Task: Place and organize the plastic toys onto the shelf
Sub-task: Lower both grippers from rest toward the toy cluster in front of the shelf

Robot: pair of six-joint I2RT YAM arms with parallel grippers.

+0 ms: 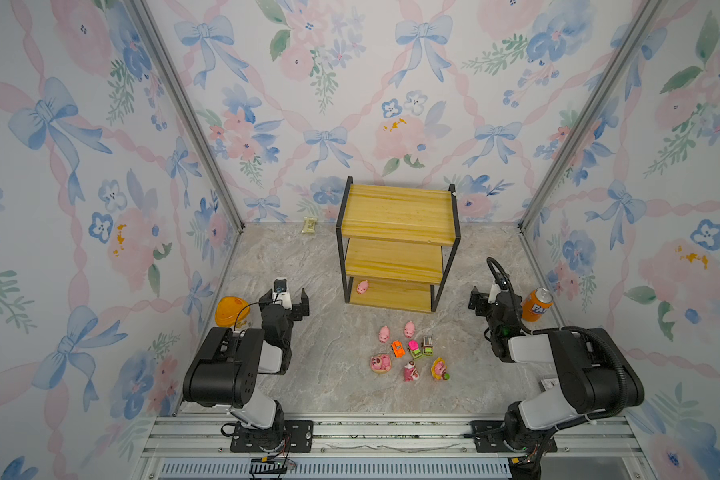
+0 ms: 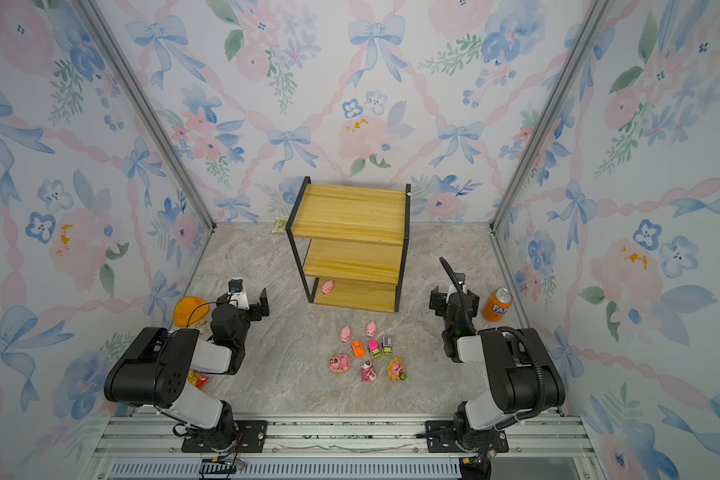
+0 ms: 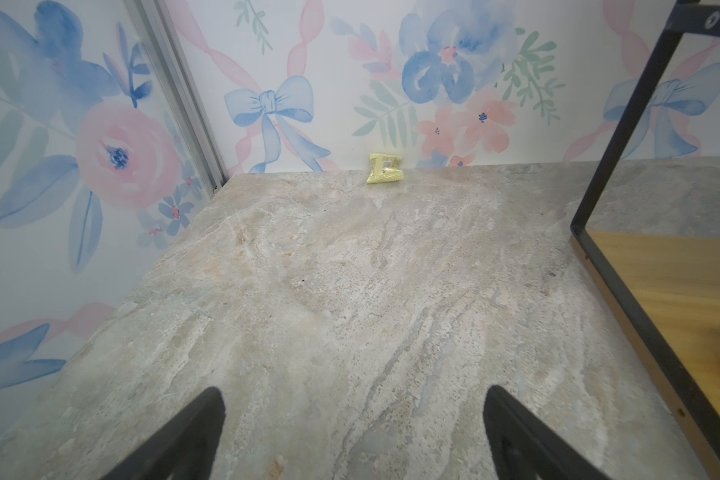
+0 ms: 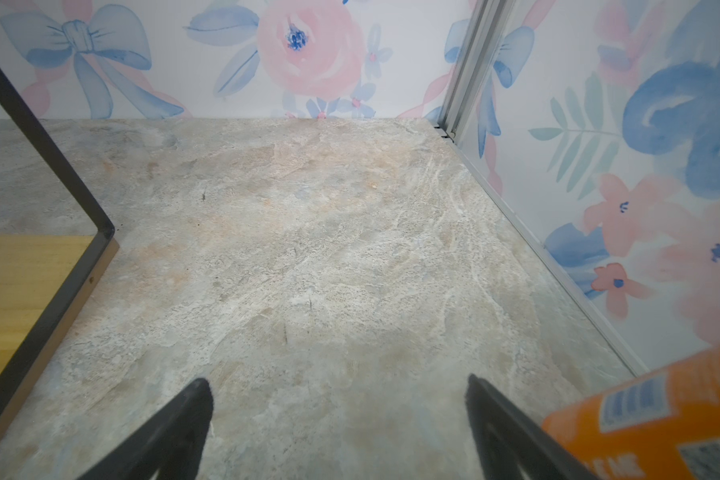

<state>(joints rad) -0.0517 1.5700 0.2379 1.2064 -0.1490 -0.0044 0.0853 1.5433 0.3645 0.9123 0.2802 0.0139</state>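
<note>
Marble tabletop (image 1: 329, 353), pink pig (image 1: 362, 286) on bottom board of shelf (image 1: 395, 212), other toys (image 1: 413, 348) clustered in front, left gripper (image 3: 354, 395) and right gripper (image 4: 337, 382) both spread wide, empty.

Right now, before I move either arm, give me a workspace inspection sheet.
Surface: marble-look tabletop, no spills seen.
Job's things: shelf upright at the back; pig on its bottom board; two pigs, orange car, pink-green car, brown-green car and three bear figurines clustered on the tabletop in front.
Clutter: soda can beside the right arm; orange-lidded tub beside the left arm; yellow packet by the back wall.
Grippers: left gripper and right gripper open, empty, over bare tabletop.
Cables: black cable loops above the right arm; thin wire by the tub.
Surroundings: floral walls; aluminium rail in front.
</note>
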